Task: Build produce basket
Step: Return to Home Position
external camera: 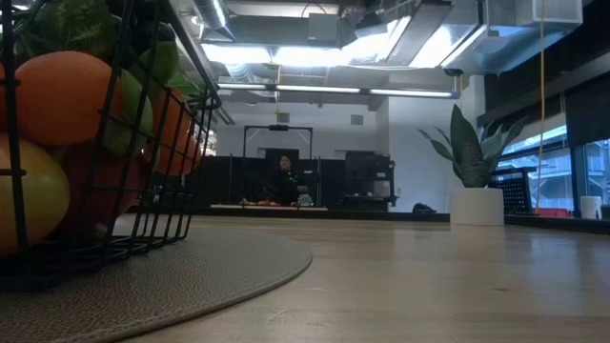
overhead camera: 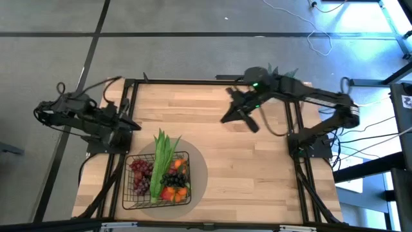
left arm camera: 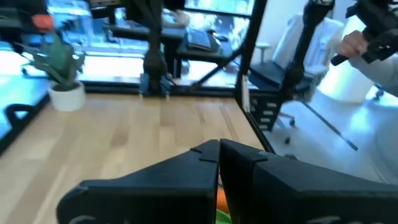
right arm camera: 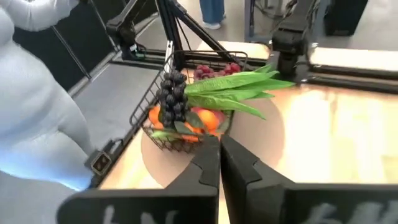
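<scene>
In the high view, one basket (overhead camera: 131, 196) stands on one round grey mat (overhead camera: 201, 173) at the near left part of the desk (overhead camera: 257, 174). In it lie one long green bunch (overhead camera: 164, 154), one cluster of red grapes (overhead camera: 140, 171), one cluster of dark grapes (overhead camera: 174, 178) and a small heap of orange fruits (overhead camera: 177, 191), packed too close to count. The left tool (overhead camera: 129, 122) hangs by the left edge of the desk, just beyond the basket. The right tool (overhead camera: 239, 115) is over the far middle of the desk, well apart from the basket. One potted plant (overhead camera: 273, 69) stands at the far edge.

The low view shows neither tool. The basket's wire wall fills the left side, with two orange fruits, one yellow-green fruit (external camera: 24, 195) and one dark red fruit pressed against the mesh. The mat spreads under it. The plant stands in its white pot at the far right, and one person (external camera: 286, 176) sits deep in the room.

In the left wrist view, the left tool's two fingers (left arm camera: 186, 168) are clenched tip to tip with nothing between them, over bare desk.

In the right wrist view, the right tool's two fingers (right arm camera: 205, 162) are likewise closed together and empty. Beyond them stands the basket, with the dark grapes on top, the red grapes behind and the green bunch sticking out over the rim.
</scene>
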You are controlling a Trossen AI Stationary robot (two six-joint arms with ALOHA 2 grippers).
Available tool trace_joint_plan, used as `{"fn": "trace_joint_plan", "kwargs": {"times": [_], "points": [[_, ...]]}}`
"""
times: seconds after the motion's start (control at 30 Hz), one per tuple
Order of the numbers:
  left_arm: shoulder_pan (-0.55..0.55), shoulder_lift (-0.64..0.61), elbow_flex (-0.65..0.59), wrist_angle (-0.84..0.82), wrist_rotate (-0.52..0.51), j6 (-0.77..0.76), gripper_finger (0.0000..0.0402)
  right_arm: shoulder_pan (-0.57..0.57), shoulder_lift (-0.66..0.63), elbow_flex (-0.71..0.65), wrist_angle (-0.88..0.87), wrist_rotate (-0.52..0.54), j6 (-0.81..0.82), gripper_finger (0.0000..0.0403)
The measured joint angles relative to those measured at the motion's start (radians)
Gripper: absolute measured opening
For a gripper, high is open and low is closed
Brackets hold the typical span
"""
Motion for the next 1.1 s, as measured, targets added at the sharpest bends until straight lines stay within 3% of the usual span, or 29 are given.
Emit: {"fn": "trace_joint_plan", "kwargs": {"times": [0.13, 0.27, 0.43, 0.8, 1.1], "points": [[0.0, -0.059, 0.0, -0.036, -0.075, 0.0, 0.0001, -0.041, -0.107, -0.06, -0.029, -0.016, -0.06, 0.0001], [0.0, -0.104, 0.0, -0.064, -0.11, 0.001, 0.0, -0.082, -0.22, -0.193, 0.017, -0.023, -0.017, 0.0], [0.0, -0.154, -0.011, -0.056, -0.113, 0.042, 0.0, -0.118, -0.351, -0.376, 0.159, -0.038, 0.066, 0.0], [0.0, -0.379, -0.25, 0.069, -0.114, 0.018, 0.0, -0.127, -0.571, -0.709, 0.51, -0.052, 0.244, 0.0], [0.0, -0.378, -0.302, 0.059, -0.137, 0.022, 0.0, -0.13, -0.712, -0.901, 0.728, -0.033, 0.311, 0.0]]}}
